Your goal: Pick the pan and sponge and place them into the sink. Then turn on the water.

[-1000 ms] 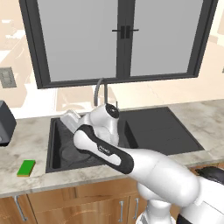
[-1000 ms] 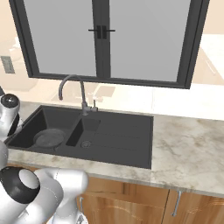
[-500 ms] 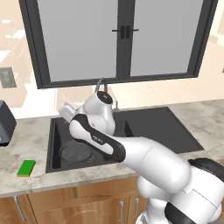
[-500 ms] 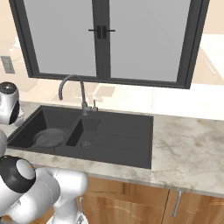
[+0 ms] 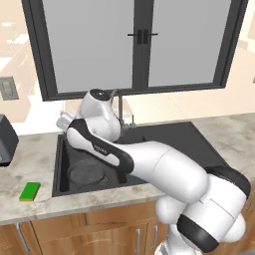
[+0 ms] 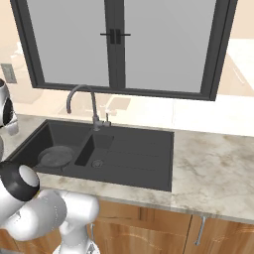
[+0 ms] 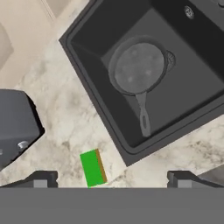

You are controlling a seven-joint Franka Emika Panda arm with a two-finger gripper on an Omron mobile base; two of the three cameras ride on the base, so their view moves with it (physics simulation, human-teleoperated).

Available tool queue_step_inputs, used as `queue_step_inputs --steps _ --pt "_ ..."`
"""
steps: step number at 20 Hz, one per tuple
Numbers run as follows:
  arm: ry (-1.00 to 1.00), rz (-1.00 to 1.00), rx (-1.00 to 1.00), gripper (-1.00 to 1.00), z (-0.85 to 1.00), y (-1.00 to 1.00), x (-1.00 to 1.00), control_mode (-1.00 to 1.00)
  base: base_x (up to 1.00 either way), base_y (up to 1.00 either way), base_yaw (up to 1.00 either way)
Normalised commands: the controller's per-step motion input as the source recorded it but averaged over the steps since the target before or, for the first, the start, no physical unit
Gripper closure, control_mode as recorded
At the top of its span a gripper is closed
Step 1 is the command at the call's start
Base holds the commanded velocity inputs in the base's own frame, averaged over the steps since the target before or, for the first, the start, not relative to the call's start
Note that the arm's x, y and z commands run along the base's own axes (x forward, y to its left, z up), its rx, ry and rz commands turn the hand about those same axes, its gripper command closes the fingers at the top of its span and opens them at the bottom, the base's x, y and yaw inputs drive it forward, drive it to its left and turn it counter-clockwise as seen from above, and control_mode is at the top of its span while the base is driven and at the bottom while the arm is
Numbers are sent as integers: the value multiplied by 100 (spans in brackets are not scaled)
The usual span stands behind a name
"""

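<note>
The dark grey pan (image 7: 139, 66) lies flat in the large basin of the black sink (image 7: 105, 116), its handle pointing toward the counter's front edge. It also shows as the pan (image 5: 87, 174) and the pan (image 6: 55, 156) in the base views. The green sponge (image 7: 93, 168) with a yellow side lies on the marble counter just outside the basin's left front corner, and shows again as the sponge (image 5: 30, 191). My gripper (image 7: 113, 180) hangs open high above the counter with nothing between its fingers, the sponge just beyond its tips. No stream falls from the grey faucet (image 6: 82, 96).
A dark grey appliance (image 7: 15, 122) stands on the counter left of the sponge, seen too as the appliance (image 5: 6, 139). A dark-framed window (image 6: 119, 44) rises behind the sink. The ribbed drainboard (image 6: 141, 156) and marble counter (image 6: 213, 168) stretch to the right.
My arm has swung left, from above the middle of the sink to over its left end. The pan and sponge have stayed put, and the jaws have stayed open.
</note>
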Motion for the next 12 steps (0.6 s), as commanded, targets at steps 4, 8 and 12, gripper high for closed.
queue_step_inputs --steps 4,8,12 --pt "14 10 -6 -100 20 24 -4 -100 0 0 0" --pt "17 9 -8 -100 19 27 -4 -100 0 0 0" --pt "17 7 -9 -100 12 22 -2 -100 0 0 0"
